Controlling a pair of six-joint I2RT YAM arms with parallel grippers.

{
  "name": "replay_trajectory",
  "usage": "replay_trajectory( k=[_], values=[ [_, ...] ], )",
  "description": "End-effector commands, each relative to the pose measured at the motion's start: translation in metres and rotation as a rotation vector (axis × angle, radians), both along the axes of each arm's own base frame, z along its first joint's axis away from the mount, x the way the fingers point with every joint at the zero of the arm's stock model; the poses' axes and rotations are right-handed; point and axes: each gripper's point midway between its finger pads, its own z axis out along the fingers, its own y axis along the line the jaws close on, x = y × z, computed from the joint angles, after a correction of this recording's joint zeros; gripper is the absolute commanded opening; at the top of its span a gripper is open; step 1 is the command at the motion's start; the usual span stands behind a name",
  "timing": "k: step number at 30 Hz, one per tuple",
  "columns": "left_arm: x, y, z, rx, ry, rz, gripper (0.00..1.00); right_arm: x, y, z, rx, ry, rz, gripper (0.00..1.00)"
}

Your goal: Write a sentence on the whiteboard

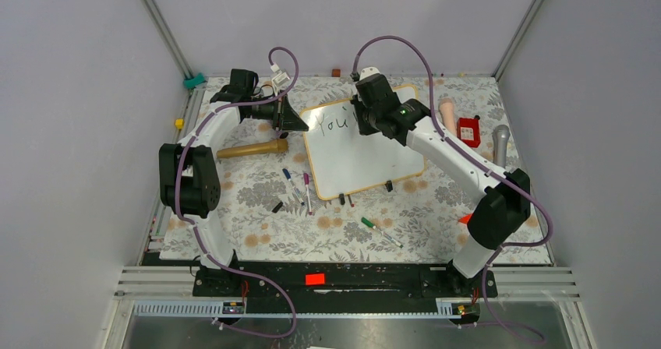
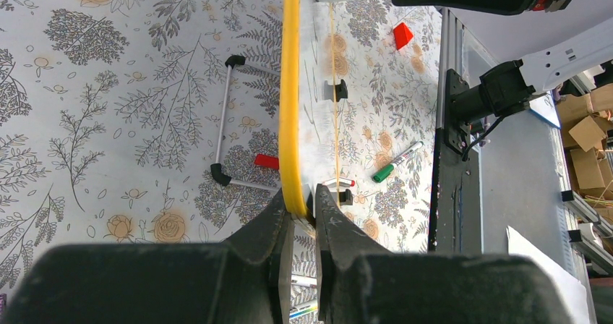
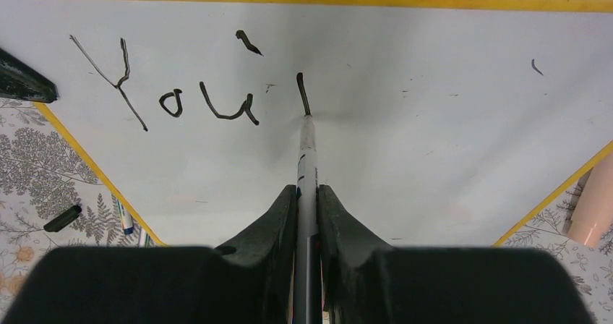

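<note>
Jaws pinch a marker (image 3: 307, 172), tip on whiteboard (image 3: 434, 158).

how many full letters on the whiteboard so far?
3: Y at left, o next, u after it, then an apostrophe and one stroke at the marker tip. None look hidden.

From above, the right arm (image 1: 448, 146) covers the sentence (image 1: 337, 123) past "You'"; the right wrist view crops the whiteboard (image 3: 434, 158).

i note on the floral cloth (image 1: 436, 216): green marker (image 1: 382, 232) at 5 o'clock, wooden pin (image 1: 252, 149) at 9, red box (image 1: 468, 131) at 3.
</note>
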Motion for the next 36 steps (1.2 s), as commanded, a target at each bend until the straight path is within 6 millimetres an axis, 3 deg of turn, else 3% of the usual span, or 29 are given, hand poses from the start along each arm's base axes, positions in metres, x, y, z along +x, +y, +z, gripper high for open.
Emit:
replay_trajectory(
  k=[1, 10, 19, 36],
  values=[
    [-0.019, -0.007, -0.041, 0.104, 0.003, -0.044, 0.0, 0.012, 0.003, 0.018, 0.028, -0.046, -0.013, 0.0],
    [-0.019, -0.007, -0.041, 0.105, 0.004, -0.044, 0.0, 0.026, 0.01, 0.031, 0.032, -0.08, -0.014, 0.0],
    [-0.019, -0.007, -0.041, 0.102, 0.005, -0.045, 0.0, 0.034, -0.002, 0.032, 0.009, -0.099, -0.064, 0.0],
    [-0.018, -0.007, -0.042, 0.1, 0.008, -0.045, 0.0, 0.032, -0.011, 0.039, 0.027, -0.108, -0.085, 0.0]
  ],
)
